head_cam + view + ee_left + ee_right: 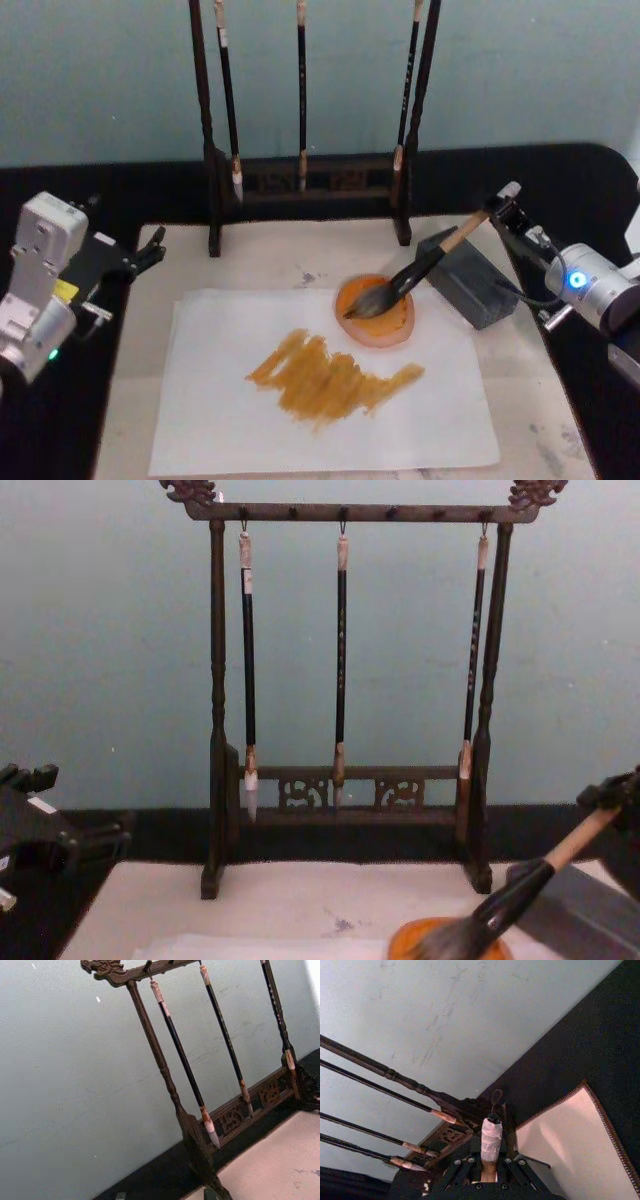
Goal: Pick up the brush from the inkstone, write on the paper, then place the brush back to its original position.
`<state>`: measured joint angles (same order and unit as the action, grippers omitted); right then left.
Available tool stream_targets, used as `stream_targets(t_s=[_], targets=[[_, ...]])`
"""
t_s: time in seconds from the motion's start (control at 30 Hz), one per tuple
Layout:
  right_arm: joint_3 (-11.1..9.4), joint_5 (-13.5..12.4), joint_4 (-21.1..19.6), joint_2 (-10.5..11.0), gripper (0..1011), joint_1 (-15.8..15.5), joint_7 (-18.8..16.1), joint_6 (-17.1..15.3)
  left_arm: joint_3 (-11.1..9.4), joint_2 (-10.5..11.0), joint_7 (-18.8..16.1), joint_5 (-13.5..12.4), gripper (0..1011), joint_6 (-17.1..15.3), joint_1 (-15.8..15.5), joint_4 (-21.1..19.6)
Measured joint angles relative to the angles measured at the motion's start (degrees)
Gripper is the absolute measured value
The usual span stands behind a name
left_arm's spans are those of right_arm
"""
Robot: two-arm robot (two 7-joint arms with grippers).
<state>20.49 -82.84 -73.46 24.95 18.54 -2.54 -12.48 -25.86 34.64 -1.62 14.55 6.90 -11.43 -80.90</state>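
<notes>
At bench (pixel 585 170) right, right tool (pixel 500 205) grasping the brush (pixel 425 268), bristles in orange dish (pixel 385 338), left tool (pixel 150 250) released, idle left of the paper (pixel 220 400).

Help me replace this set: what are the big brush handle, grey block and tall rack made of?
Thick tan-handled calligraphy brush in right gripper: matte bamboo or wood, by colour. Grey rectangular block: likely stone, dull faces. Dark carved brush rack: probably varnished wood, turned posts.

Three thin brushes (pixel 341 660), one large brush (pixel 425 268) — one paper (pixel 230 420), one dish (pixel 397 327), one rack (pixel 216 680).
</notes>
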Motion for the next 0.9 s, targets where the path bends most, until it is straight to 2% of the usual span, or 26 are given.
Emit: stream_targets(t_s=[0.27,0.9], targets=[[0.62,-1.60,0.83,0.26,161,0.35,0.64,0.26,0.00,0.00,0.00,0.00,1010,0.00,0.00,0.00],[0.90,-7.47,1.79,0.45,161,0.61,2.89,-0.15,0.00,0.00,0.00,0.00,1010,0.01,0.00,0.00]])
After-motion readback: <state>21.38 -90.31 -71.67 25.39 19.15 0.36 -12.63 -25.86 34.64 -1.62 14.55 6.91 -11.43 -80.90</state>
